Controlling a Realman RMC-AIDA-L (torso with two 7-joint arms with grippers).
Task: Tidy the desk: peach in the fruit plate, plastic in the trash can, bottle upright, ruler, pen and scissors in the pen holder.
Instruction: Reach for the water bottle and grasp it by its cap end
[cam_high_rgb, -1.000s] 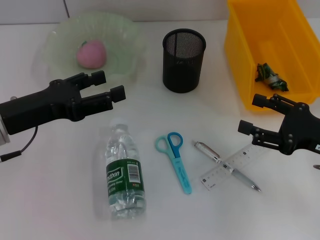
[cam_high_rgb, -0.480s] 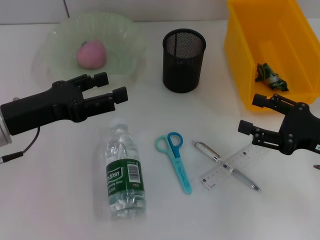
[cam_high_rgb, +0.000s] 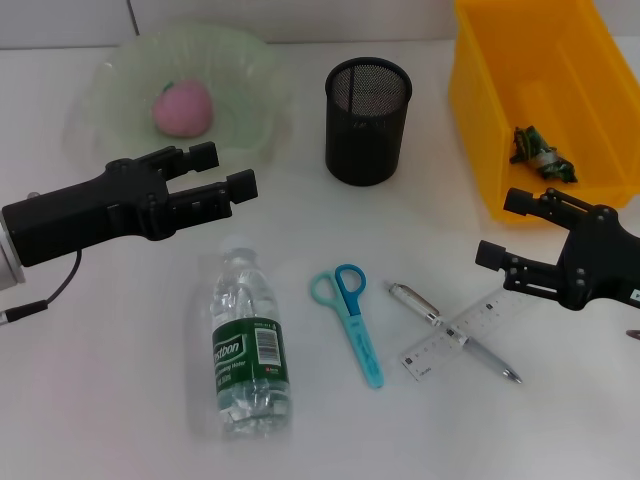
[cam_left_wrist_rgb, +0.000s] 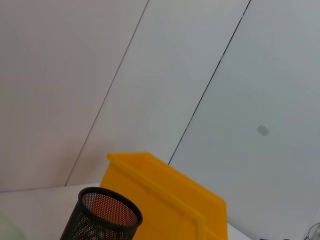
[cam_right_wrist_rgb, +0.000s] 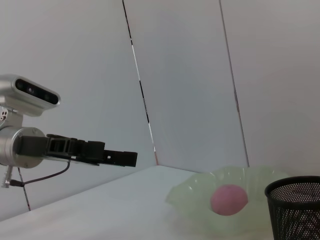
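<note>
The pink peach (cam_high_rgb: 182, 108) lies in the pale green fruit plate (cam_high_rgb: 115, 75) at the back left, also seen as peach (cam_right_wrist_rgb: 228, 199) in plate (cam_right_wrist_rgb: 190, 197). Crumpled plastic (cam_high_rgb: 541, 152) lies in the yellow trash can (cam_high_rgb: 480, 110). A clear bottle (cam_high_rgb: 248, 342) with a green label lies on its side at the front left. Teal scissors (cam_high_rgb: 354, 325), a silver pen (cam_high_rgb: 450, 330) and a clear ruler (cam_high_rgb: 468, 332) lie at the front centre; the ruler crosses the pen. The black mesh pen holder (cam_high_rgb: 367, 120) stands at the back centre. My left gripper (cam_high_rgb: 222, 170) is open above the table behind the bottle. My right gripper (cam_high_rgb: 505, 228) is open to the right of the ruler.
The pen holder (cam_left_wrist_rgb: 102, 216) and yellow trash can (cam_left_wrist_rgb: 165, 200) show in the left wrist view against a grey wall. The left arm (cam_right_wrist_rgb: 75, 149) shows far off in the right wrist view. A cable (cam_high_rgb: 45, 295) hangs from the left arm.
The left gripper has drifted slightly to the right. The right arm and all objects have stayed still.
</note>
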